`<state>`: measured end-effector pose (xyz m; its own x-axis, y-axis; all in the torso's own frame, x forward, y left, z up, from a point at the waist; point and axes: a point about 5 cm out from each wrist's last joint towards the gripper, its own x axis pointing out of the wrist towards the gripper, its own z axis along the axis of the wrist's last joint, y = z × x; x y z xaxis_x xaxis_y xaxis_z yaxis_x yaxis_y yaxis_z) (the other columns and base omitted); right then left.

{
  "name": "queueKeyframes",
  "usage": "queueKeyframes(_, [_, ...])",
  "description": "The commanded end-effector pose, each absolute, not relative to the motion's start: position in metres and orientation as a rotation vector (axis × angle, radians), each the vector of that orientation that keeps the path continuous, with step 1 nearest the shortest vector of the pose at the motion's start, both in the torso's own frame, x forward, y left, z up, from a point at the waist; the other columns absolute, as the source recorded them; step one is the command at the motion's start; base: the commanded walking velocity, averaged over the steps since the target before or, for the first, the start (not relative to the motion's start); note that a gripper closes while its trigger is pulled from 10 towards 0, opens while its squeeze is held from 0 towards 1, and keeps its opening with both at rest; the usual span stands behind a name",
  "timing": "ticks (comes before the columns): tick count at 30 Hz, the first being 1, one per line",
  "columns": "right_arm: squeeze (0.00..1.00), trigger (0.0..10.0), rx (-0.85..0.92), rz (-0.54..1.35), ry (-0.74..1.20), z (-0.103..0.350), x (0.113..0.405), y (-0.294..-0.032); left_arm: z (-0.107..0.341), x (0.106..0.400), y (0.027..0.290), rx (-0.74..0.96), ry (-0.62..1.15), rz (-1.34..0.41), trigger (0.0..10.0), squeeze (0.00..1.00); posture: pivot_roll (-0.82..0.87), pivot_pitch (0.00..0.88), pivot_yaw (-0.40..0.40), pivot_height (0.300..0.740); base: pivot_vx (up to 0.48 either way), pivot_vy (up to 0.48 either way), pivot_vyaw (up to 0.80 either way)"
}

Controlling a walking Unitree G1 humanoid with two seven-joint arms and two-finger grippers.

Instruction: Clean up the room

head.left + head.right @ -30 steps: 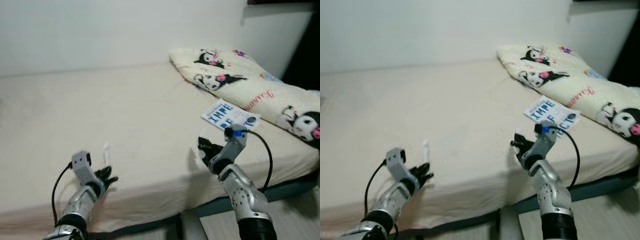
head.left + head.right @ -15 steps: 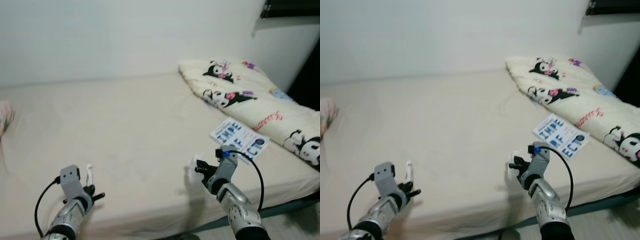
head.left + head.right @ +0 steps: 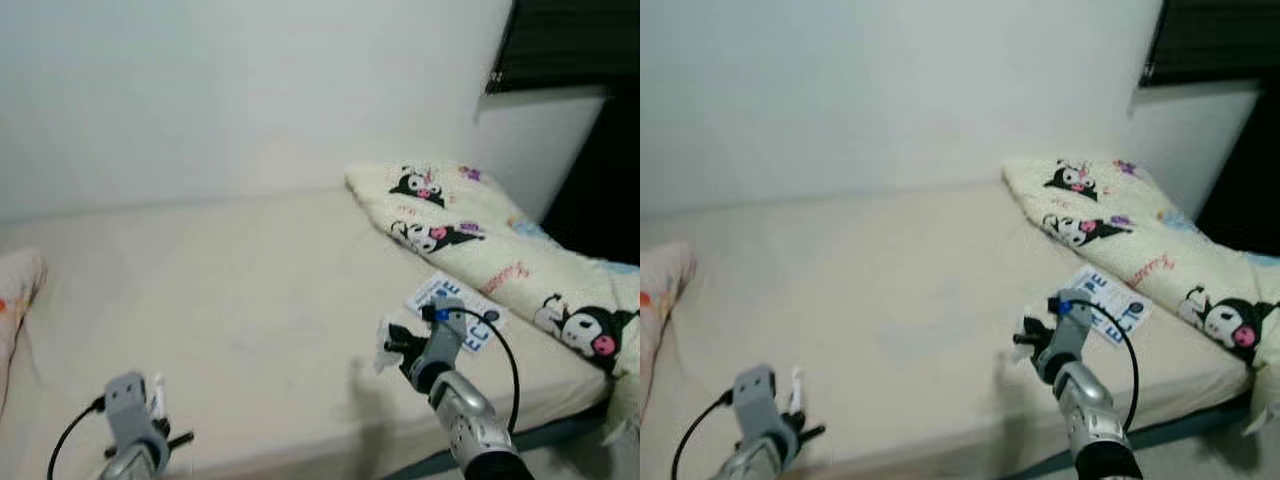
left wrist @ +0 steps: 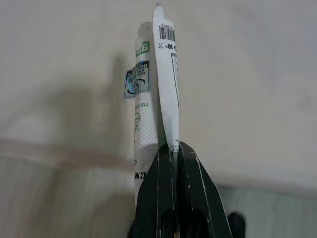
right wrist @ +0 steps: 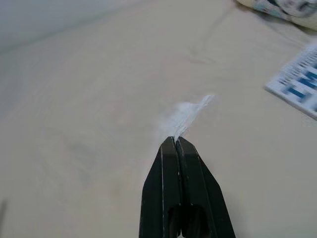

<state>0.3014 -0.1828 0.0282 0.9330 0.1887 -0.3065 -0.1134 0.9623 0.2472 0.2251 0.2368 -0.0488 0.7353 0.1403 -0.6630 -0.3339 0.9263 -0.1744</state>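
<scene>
**Room clean-up partly under way, both grippers loaded**

Litter from the bed was already in hand. The left gripper (image 4: 173, 148), low at the near left by the mattress edge, had its two black fingers pinched together on the crimped end of a white squeeze tube (image 4: 156, 84) with green print and a barcode; the tube stood up from the fingertips, off the sheet. The right gripper (image 5: 176, 141), raised over the near right part of the bed (image 3: 250, 290), had its fingers closed tight on a thin white scrap (image 5: 190, 111), probably a torn wrapper or tissue, which hung clear of the sheet beyond the fingertips.

So two small items looked picked up, but neither was yet put away, and I judged the task to be at an early-to-middle stage. Left on the bed were a white booklet (image 3: 452, 300) with blue lettering, lying flat on the right just beside the near edge of a folded cartoon-print blanket (image 3: 480, 235), and a pillow (image 3: 15, 300) at the far left edge. Whether the blanket and pillow needed tidying could not be told.

No bin, basket or other container could be made out, so where the tube and scrap should go remained an open question; finding one seemed the likely next need.
</scene>
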Motion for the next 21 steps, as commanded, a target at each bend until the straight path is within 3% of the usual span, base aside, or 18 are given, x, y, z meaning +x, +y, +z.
queueKeyframes(1, [0.00,0.0,0.196,0.142,0.399,0.012,0.292,-0.184,-0.059,0.210,0.237,-0.256,0.775,0.268,10.0,0.00,-0.06,0.000,-0.012,0.740,0.000,0.000,0.00])
queueKeyframes(5, [0.00,0.0,0.162,0.140,0.464,0.000,0.284,-0.185,-0.066,0.200,0.236,-0.227,0.826,0.269,10.0,0.00,-0.05,0.000,-0.012,0.740,0.000,0.000,0.00])
queueKeyframes(6, [0.00,10.0,0.123,0.160,0.496,-0.006,0.279,-0.183,-0.067,0.197,0.235,-0.214,0.841,0.261,10.0,0.00,-0.06,0.000,-0.013,0.740,0.000,0.000,0.00])
queueKeyframes(8, [0.00,10.0,0.095,0.176,0.518,-0.010,0.276,-0.182,-0.068,0.196,0.234,-0.206,0.851,0.255,10.0,0.00,-0.06,0.000,-0.013,0.740,0.000,0.000,0.00])
queueKeyframes(13, [0.00,10.0,-0.039,0.120,0.752,-0.046,0.240,-0.193,-0.074,0.190,0.226,-0.215,0.906,0.249,10.0,0.00,-0.06,0.000,-0.015,0.740,0.000,0.000,0.76])
queueKeyframes(21, [0.00,10.0,0.015,0.032,0.871,-0.067,0.207,-0.204,-0.075,0.187,0.229,-0.154,0.925,0.232,10.0,0.00,-0.06,0.000,-0.018,0.740,-0.228,0.000,0.75])
